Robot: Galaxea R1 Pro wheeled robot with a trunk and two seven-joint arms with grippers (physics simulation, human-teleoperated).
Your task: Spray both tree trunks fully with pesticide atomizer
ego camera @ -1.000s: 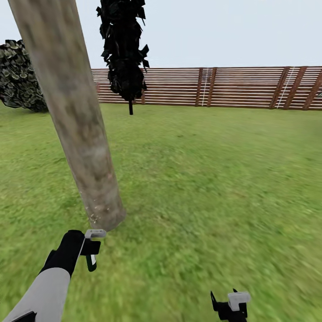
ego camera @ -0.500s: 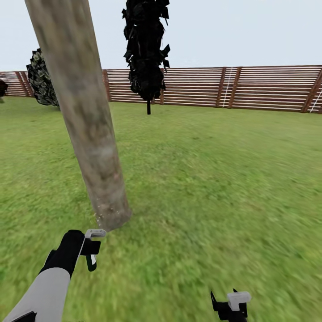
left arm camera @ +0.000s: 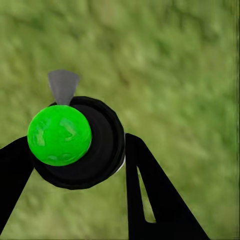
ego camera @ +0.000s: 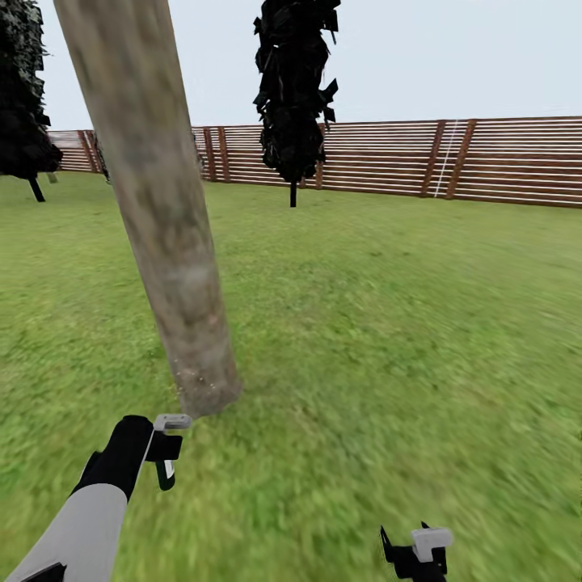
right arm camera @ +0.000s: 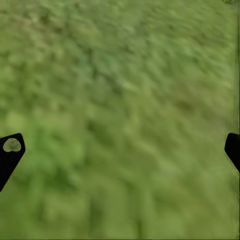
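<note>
While gripped by the left gripper (ego camera: 166,453), the small dark pesticide atomizer (left arm camera: 82,142) hangs over grass.
Its fingers (left arm camera: 150,195) clasp the bottle (right gripper (ego camera: 416,554) spread wide) near the thick mottled grey-brown tree trunk (ego camera: 162,210).

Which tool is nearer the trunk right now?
Left. The left tool, shut on the atomizer, sits just in front of the trunk base. The right tool, open, is far off to the trunk's right over grass.

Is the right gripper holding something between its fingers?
No, in the right wrist view the fingertips stand far apart with only grass between them.
</note>
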